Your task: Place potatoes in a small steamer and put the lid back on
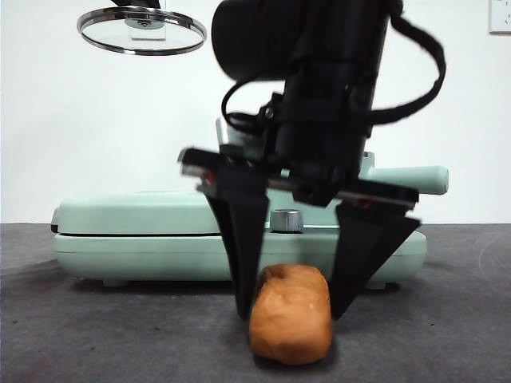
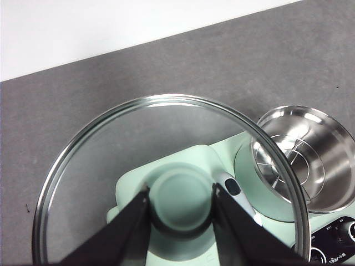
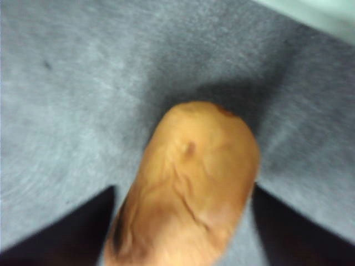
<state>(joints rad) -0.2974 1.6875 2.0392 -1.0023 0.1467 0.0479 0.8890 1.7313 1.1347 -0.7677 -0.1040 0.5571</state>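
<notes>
An orange-brown potato (image 1: 291, 315) (image 3: 188, 183) lies on the dark grey mat near the front. My right gripper (image 1: 291, 311) (image 3: 183, 191) reaches down over it, open, with one jaw on each side and a small gap showing. High at the left hangs the glass lid (image 1: 142, 30) (image 2: 100, 166), and my left gripper (image 2: 181, 193) is shut on its mint-green knob (image 2: 180, 202). Through and past the glass, the small steamer (image 2: 305, 160) stands uncovered with a steel rack inside. Its long handle (image 1: 409, 178) (image 2: 233, 188) shows; the right arm hides the pot in the front view.
A flat mint-green griddle unit (image 1: 144, 231) with a chrome knob (image 1: 287, 220) stands behind the potato across the table's middle. Control dials (image 2: 333, 244) show beside the steamer. A white wall lies behind.
</notes>
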